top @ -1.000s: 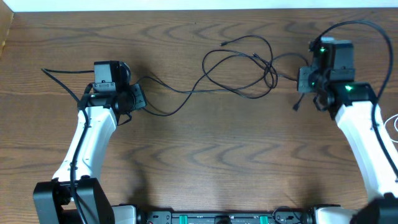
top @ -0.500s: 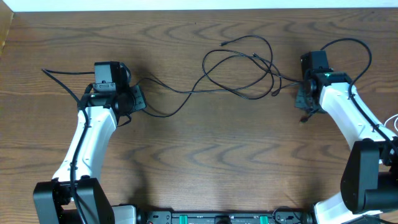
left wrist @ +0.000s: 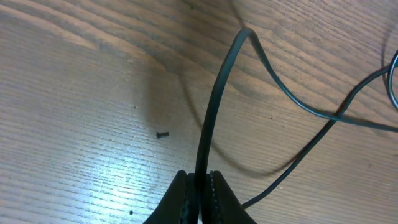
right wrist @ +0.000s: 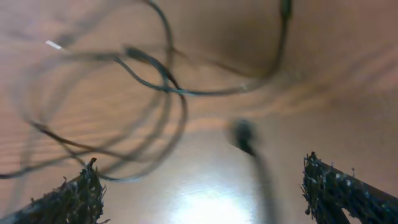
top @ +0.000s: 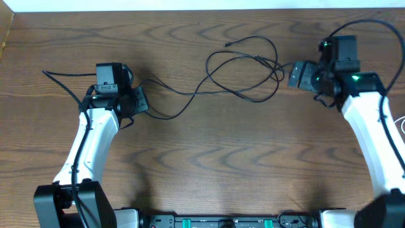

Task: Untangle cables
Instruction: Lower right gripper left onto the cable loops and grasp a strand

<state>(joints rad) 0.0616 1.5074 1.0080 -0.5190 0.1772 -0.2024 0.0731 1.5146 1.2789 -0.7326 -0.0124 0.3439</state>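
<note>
Two thin black cables [top: 243, 66] lie looped over each other at the middle back of the table. One strand runs left to my left gripper [top: 136, 100]. In the left wrist view that gripper [left wrist: 200, 178] is shut on the black cable [left wrist: 214, 106], which rises from the jaws, bends and trails off right. My right gripper [top: 293, 75] is at the tangle's right edge, facing it. In the right wrist view it [right wrist: 200, 160] stands wide open, holding nothing. A blurred cable end with a plug [right wrist: 244, 134] lies between its fingers, and the loops [right wrist: 155, 87] lie beyond.
A bit of white cable [top: 401, 126] shows at the right edge of the table. A thicker black arm wire [top: 373, 28] arcs over the right arm. The table's back edge [top: 202, 9] runs just behind the tangle. A small dark speck [left wrist: 161, 134] lies on the wood.
My right gripper has gone from shut to wide open, letting go of the cable end, and has turned to face the tangle. The left arm has not moved.
</note>
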